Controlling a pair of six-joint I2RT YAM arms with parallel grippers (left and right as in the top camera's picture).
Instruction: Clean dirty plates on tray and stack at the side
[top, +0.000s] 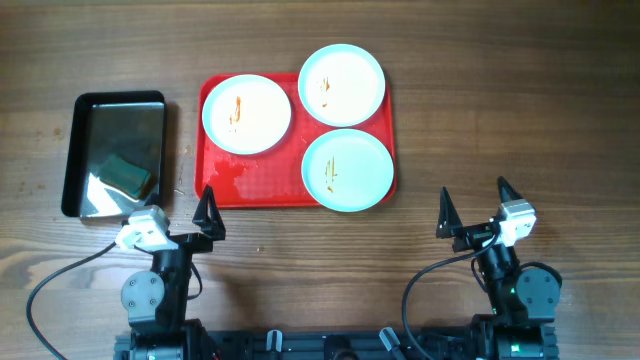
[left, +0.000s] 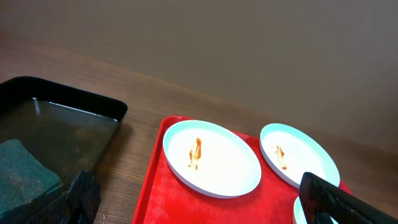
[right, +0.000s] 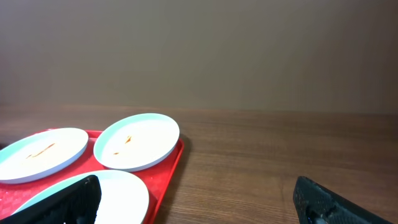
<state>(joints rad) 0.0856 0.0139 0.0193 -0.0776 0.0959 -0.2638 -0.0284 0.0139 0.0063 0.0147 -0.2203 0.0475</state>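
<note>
— How is the light from above?

— Even and soft; the table (top: 500, 120) shows its grain clearly, and shadows beside the tray (top: 250, 182) are faint and short.

— Any glare?

— The plates (top: 343, 83) have pale centres nearly washed out, small glints sit on the tray's lower left corner, and the black pan (top: 135, 130) mirrors a pale patch near its lower edge.

— And the wrist views?

— Dimmer and browner. The wall (left: 249, 43) is flat and dull. The plates are fairly sharp there, but the dark fingers (left: 336, 202) at the bottom edge are blurred, almost without detail.
</note>
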